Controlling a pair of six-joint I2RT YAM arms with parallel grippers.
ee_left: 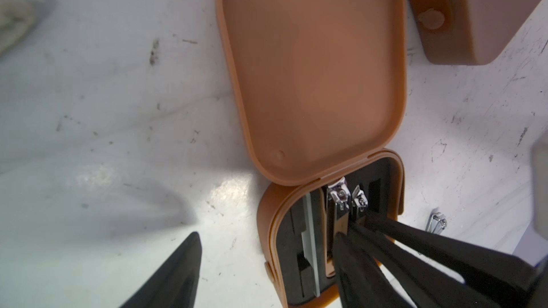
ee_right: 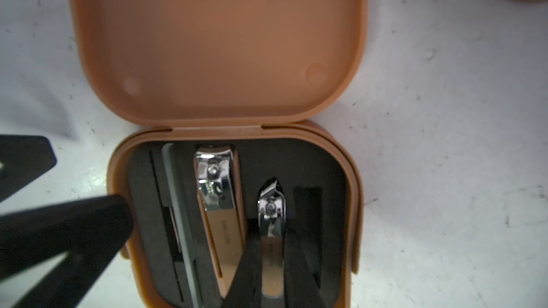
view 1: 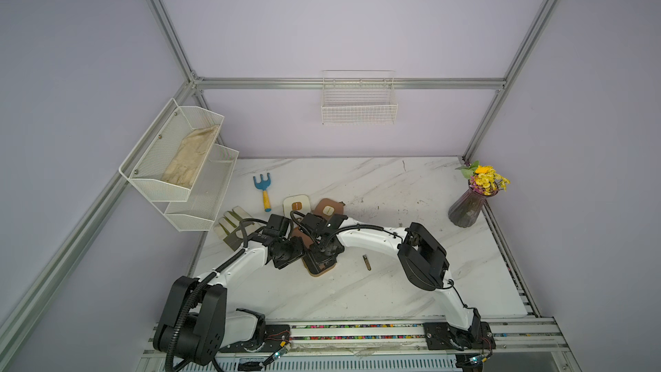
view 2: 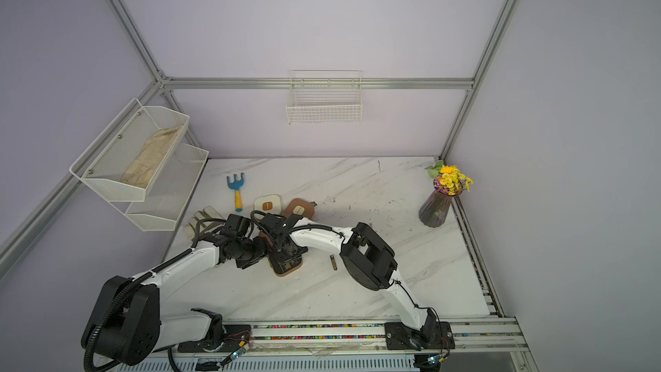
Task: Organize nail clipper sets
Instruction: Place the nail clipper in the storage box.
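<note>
An open brown case (ee_right: 219, 45) lies under both wrists (view 1: 320, 263), its lid flat and its black foam base holding a large clipper (ee_right: 219, 202) and a nail file. My right gripper (ee_right: 271, 241) is shut on a small clipper (ee_right: 271, 202) standing in the foam. My left gripper (ee_left: 267, 234) is open: one finger (ee_right: 68, 232) is at the case's side rim, the other (ee_left: 178, 274) over bare table. A cream case (view 1: 296, 205) and a closed brown case (view 1: 328, 209) lie behind. A loose clipper (view 1: 367, 262) rests to the right.
A blue-and-yellow toy rake (view 1: 264, 189) and gloves (view 1: 234, 225) lie at the left. A white two-tier rack (view 1: 179, 166) hangs on the left wall and a wire basket (view 1: 358, 105) on the back wall. A vase of flowers (view 1: 468, 209) stands at the far right.
</note>
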